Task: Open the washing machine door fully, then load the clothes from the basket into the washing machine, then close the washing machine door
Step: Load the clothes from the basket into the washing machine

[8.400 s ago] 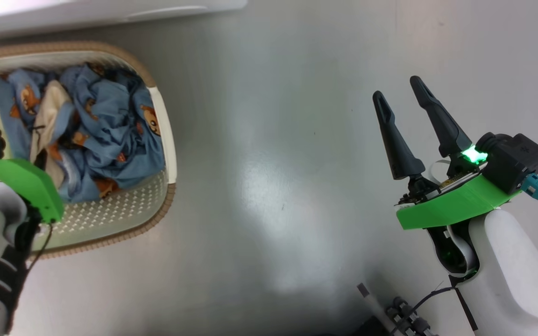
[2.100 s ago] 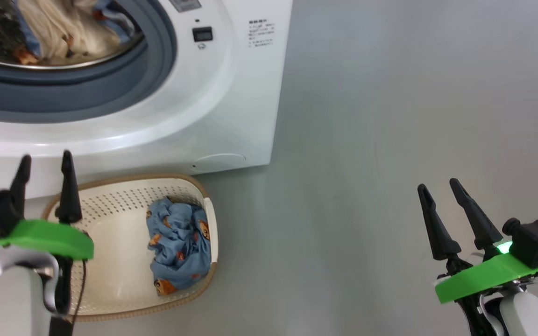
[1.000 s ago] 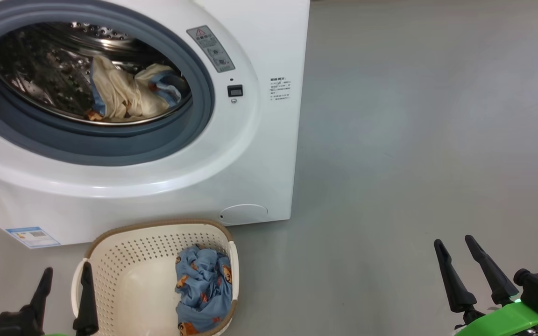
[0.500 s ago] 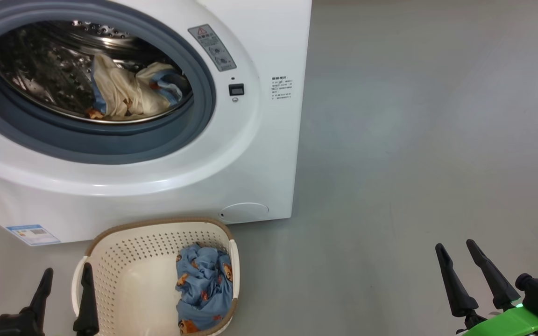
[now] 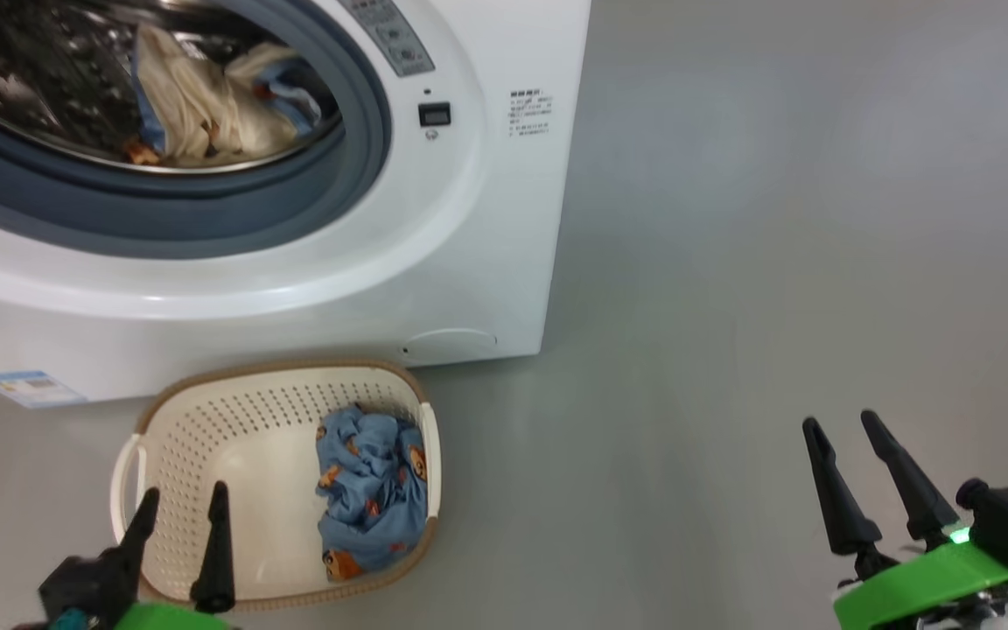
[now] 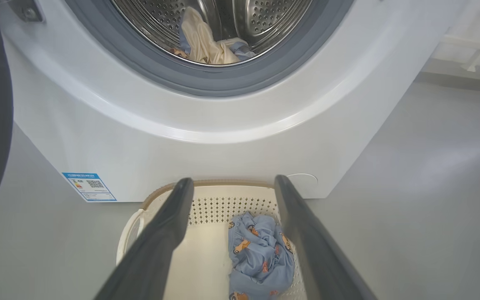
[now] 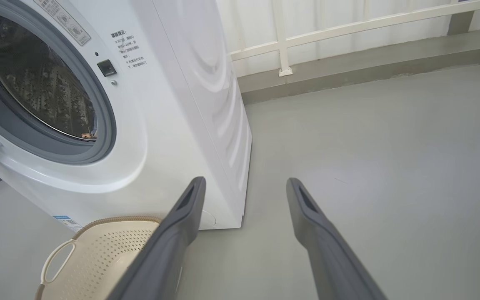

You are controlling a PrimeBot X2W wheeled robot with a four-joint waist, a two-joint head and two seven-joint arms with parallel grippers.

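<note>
On the grey floor (image 5: 731,262) the white front-loading washing machine (image 5: 486,227) stands open, cream cloth (image 5: 189,105) already inside, one blue bear-print cloth (image 5: 373,490) left in the cream perforated basket (image 5: 285,367), left claw (image 5: 186,490) and right claw (image 5: 839,418) both spread, empty.

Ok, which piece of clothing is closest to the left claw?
The blue bear-print piece in the basket, near the left claw; the others lie inside the washing machine.

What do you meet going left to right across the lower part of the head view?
left gripper → blue bear-print clothes → grey floor → right gripper
</note>
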